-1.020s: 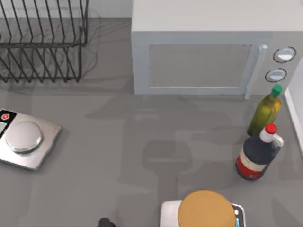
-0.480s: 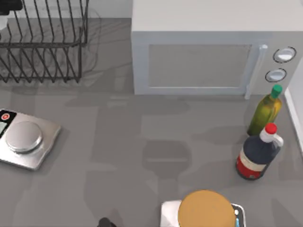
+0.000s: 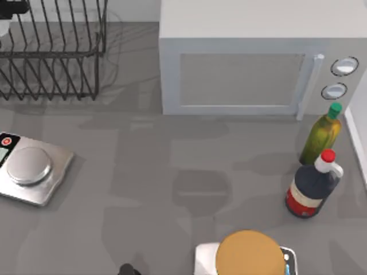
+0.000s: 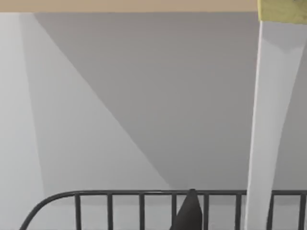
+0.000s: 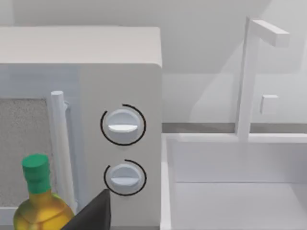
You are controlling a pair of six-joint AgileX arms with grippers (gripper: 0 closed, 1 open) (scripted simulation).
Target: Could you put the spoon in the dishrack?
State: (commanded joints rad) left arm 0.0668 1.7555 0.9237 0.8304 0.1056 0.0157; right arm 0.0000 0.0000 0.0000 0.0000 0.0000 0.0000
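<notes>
Our left gripper [image 3: 8, 11] sits over the far-left corner, above the dishrack [image 3: 54, 54]. We cannot tell how its fingers stand, nor where the spoon is; we judge it is probably carried there. To place it well, we should lower between the upright tines before letting go, keeping clear of the bars.

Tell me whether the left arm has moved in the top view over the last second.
Yes. A dark and white part of the left arm now sits at the top view's upper left corner, over the dishrack. A second ago that corner held the rack alone.
</notes>
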